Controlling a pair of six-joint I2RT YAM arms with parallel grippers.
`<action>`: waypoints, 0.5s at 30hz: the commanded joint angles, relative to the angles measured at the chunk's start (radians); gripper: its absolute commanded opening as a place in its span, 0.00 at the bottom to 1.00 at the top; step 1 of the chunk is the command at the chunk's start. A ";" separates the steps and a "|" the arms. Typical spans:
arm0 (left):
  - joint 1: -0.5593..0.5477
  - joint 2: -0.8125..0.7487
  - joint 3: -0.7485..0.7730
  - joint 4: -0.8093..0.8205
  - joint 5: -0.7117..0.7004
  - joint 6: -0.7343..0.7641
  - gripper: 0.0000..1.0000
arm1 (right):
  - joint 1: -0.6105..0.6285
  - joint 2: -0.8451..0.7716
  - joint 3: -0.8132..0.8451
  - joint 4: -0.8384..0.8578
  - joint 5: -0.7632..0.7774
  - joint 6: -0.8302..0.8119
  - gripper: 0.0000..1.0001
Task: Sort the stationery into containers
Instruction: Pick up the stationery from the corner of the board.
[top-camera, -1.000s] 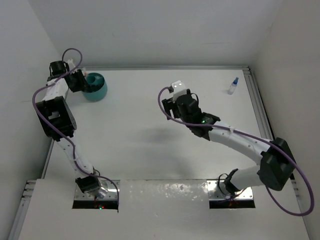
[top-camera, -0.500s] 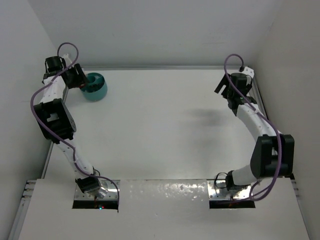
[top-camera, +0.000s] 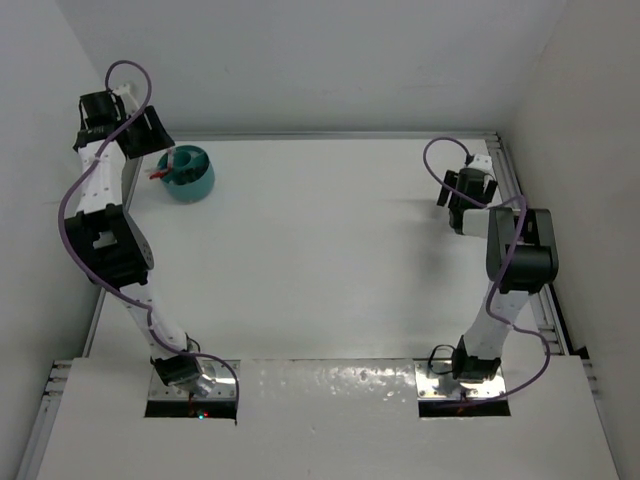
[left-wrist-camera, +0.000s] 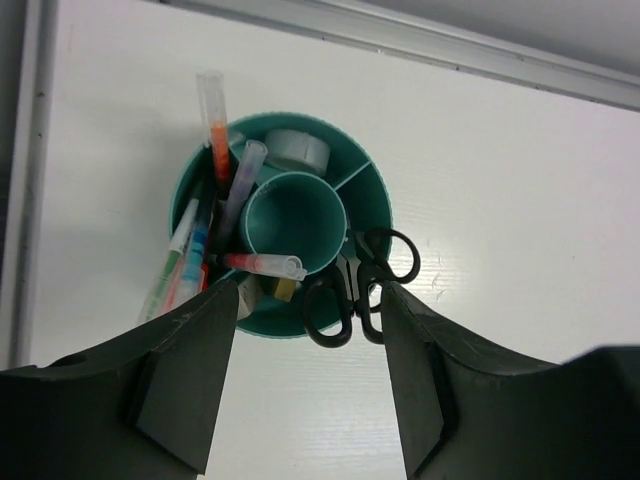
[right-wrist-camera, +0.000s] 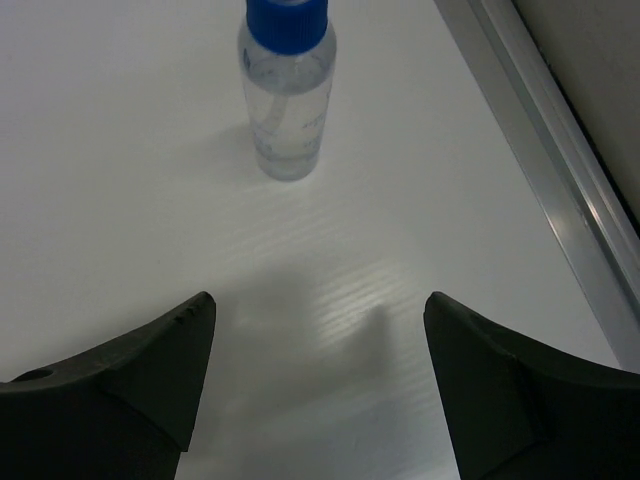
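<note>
The bottle (right-wrist-camera: 287, 100) stands upright on the table (right-wrist-camera: 100, 180) at the far right, near the aluminium rail (right-wrist-camera: 540, 130), its blue cap (right-wrist-camera: 288, 22) on. It looks to be the 1 item not yet sorted. The right gripper (right-wrist-camera: 320, 300) sits just short of it on the near side. Its 2 fingers are spread wide with nothing between them, and the gap is far wider than the bottle. In the overhead view the gripper covers the bottle.

At the far left, the teal pot (left-wrist-camera: 268, 322) holds pens (left-wrist-camera: 215, 140), the black-handled scissors (left-wrist-camera: 350, 285) and the tape ring (left-wrist-camera: 297, 150) in its outer compartments. The left gripper (left-wrist-camera: 308, 288) hangs above it, parted and empty.

The step in hand appears to be the approach to the bottle. The bottle sits slightly left of the midline between the fingers, so the gripper should shift a touch left before it moves forward. That way neither finger nudges the bottle as it comes in. The fingers should meet the clear body below the cap, low enough that the bottle cannot pivot. The body is round, smooth and probably light, so an off-centre squeeze could make it squirt out or topple. A slow, even closing is wiser. The lift should go straight up, clear of the rail. The left arm should move aside before the bottle reaches the pot.
</note>
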 joint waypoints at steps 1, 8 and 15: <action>0.004 -0.033 0.073 -0.040 -0.005 0.038 0.57 | -0.035 0.048 0.066 0.230 -0.059 -0.068 0.83; 0.007 -0.045 0.188 -0.153 -0.042 0.130 0.58 | -0.054 0.216 0.225 0.266 -0.098 -0.077 0.79; 0.012 -0.056 0.224 -0.163 -0.085 0.141 0.59 | -0.064 0.322 0.364 0.220 -0.113 -0.077 0.70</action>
